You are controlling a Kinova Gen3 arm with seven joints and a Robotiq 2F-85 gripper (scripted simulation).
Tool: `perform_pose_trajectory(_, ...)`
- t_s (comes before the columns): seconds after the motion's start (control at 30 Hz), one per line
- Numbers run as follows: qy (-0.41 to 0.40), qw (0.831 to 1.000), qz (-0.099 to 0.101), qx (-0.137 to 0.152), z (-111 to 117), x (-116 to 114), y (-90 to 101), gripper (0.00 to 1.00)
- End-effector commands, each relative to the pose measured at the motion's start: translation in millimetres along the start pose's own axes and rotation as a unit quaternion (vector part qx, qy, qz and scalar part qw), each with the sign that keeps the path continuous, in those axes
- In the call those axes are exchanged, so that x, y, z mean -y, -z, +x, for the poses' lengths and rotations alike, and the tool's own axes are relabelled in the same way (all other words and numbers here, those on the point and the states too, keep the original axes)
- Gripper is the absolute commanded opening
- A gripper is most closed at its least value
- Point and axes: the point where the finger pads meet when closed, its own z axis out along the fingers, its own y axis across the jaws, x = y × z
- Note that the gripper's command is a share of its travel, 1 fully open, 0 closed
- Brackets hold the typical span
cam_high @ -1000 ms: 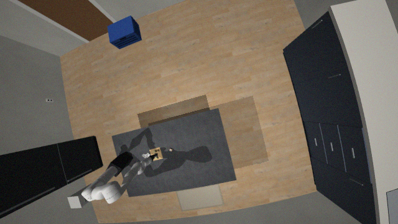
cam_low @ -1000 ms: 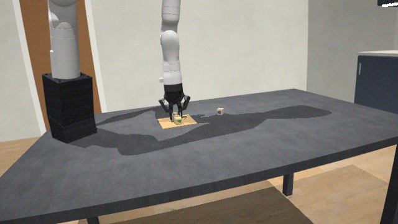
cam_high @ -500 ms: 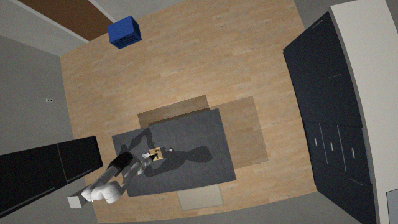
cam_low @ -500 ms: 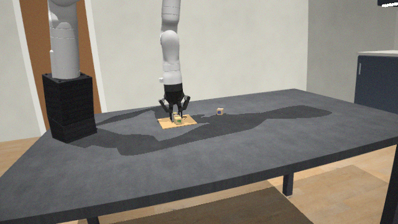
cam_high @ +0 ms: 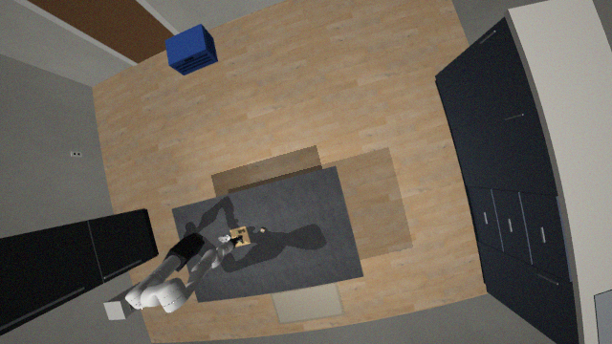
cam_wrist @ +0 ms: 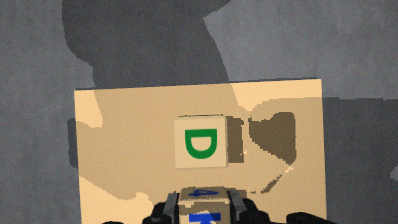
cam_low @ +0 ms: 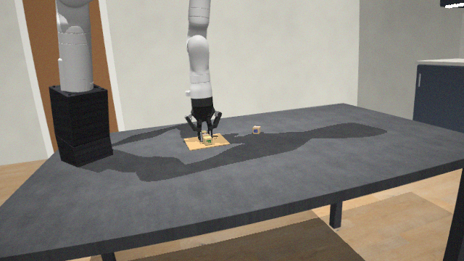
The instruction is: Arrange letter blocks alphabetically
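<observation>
I am gripping a blue-lettered block (cam_wrist: 204, 204) between my fingers, over the tan mat (cam_wrist: 125, 150). A D block (cam_wrist: 200, 142) is lying flat on the mat just ahead.

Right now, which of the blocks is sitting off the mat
The lone block with a blue mark, on the bare table right of the mat in the exterior view. The green D block lies on the mat, and the gripper holds another over it.

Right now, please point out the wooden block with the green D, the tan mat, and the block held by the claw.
Wooden block with green D (cam_wrist: 200, 143), wrist view, its top face.
Tan rectangular mat (cam_wrist: 125, 135), wrist view, bare part left of block.
Blue-lettered wooden block in the claw (cam_wrist: 205, 197), wrist view, its upper face.
</observation>
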Motion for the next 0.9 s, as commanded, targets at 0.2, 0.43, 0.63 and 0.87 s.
perform_pose_trajectory(0.2,0.000,1.000,-0.001,0.000,0.2,-0.6,0.5,0.29)
perform_pose_trajectory(0.43,0.000,1.000,-0.001,0.000,0.2,-0.6,0.5,0.37)
perform_pose_trajectory(0.63,0.000,1.000,-0.001,0.000,0.2,-0.6,0.5,0.41)
perform_pose_trajectory(0.87,0.000,1.000,-0.001,0.000,0.1,-0.6,1.3,0.41)
